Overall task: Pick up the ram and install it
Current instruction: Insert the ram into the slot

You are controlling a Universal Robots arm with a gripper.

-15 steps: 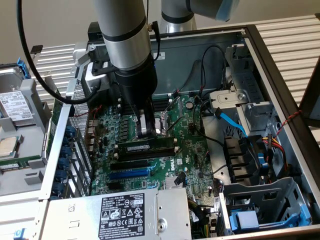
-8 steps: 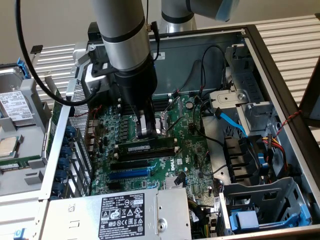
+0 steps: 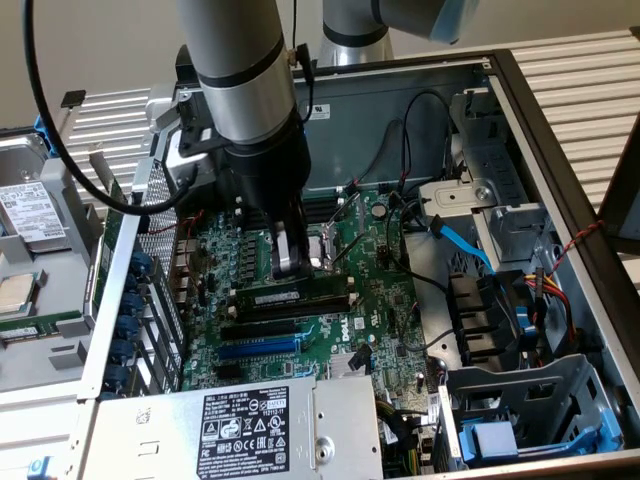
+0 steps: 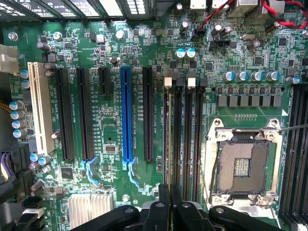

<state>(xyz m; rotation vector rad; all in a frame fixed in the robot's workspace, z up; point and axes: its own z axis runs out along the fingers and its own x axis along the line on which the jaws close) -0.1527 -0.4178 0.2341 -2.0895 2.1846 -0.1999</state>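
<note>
The ram [image 3: 300, 298], a long dark stick with a small white label, stands on edge in the memory slot nearest the expansion slots, beside the bare CPU socket [image 3: 326, 250]. In the wrist view it appears edge-on as a thin strip [image 4: 166, 134] in the outermost of the black memory slots [image 4: 185, 134]. My gripper [image 3: 288, 265] hangs just above the stick's middle, its two fingers closed. The black fingers [image 4: 163, 209] also appear in the wrist view, in line with that slot, and the gripper [image 4: 170, 202] is shut there too. Whether the tips touch the stick's top edge I cannot tell.
A long blue expansion slot [image 4: 126, 115] and black slots lie beside the memory bank. The power supply [image 3: 240, 425] lies along the exterior view's near edge. A drive cage [image 3: 530, 410] and blue and black cables [image 3: 460, 245] are at the exterior view's right. Case walls enclose the board.
</note>
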